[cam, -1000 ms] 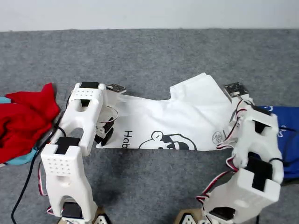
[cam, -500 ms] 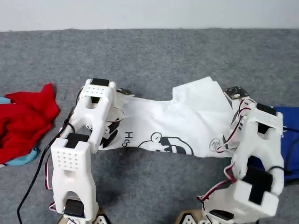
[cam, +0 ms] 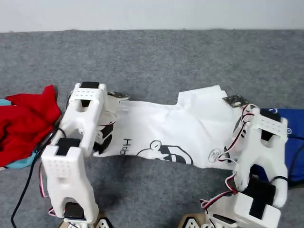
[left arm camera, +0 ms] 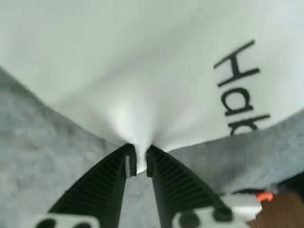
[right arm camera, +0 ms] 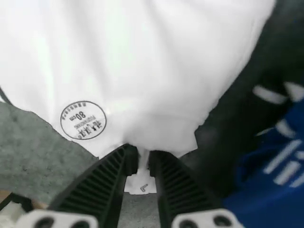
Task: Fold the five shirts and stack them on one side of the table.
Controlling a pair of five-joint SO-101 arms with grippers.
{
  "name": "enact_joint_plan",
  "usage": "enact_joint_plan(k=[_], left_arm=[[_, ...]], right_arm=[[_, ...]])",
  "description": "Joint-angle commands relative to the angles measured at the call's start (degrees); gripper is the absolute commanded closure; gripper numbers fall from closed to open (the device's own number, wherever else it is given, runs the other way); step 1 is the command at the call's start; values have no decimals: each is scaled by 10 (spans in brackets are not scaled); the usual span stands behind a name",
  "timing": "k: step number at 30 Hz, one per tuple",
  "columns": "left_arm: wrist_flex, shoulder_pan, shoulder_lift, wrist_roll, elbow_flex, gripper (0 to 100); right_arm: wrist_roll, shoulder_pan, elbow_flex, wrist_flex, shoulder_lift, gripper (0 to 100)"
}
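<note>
A white shirt [cam: 175,126] with a black cartoon print lies stretched between the two arms in the middle of the table. My left gripper [left arm camera: 138,164] is shut on the white shirt [left arm camera: 142,71], pinching its edge beside the black lettering. My right gripper [right arm camera: 142,164] is shut on the white shirt [right arm camera: 133,71] at its other end, close to a round stamp mark. In the high view the left arm [cam: 78,137] stands at the shirt's left end and the right arm [cam: 259,147] at its right end.
A crumpled red shirt [cam: 23,121] lies over a teal one [cam: 21,161] at the table's left edge. A blue shirt [cam: 292,142] lies at the right edge, also close beside my right gripper as blue cloth [right arm camera: 270,166]. Grey table surface [cam: 156,57] stretches behind.
Both arms have shifted with the white shirt held between them. The shirt's front edge now slants, lower on the right, and the print sits a little farther left than half a second ago.
</note>
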Motion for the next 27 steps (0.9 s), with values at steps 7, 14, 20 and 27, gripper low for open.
enact_joint_plan(k=[7,14,20,27], left_arm=[[16,-4,-187,-10,79,991],[15,-4,-206,-17,125,991],[15,-4,-209,-32,145,991],[11,-12,-204,-62,145,990]], right_arm=[[4,3,3,14,-90,988],[6,15,26,81,-172,988],[47,61,84,85,-210,988],[80,127,124,51,-220,988]])
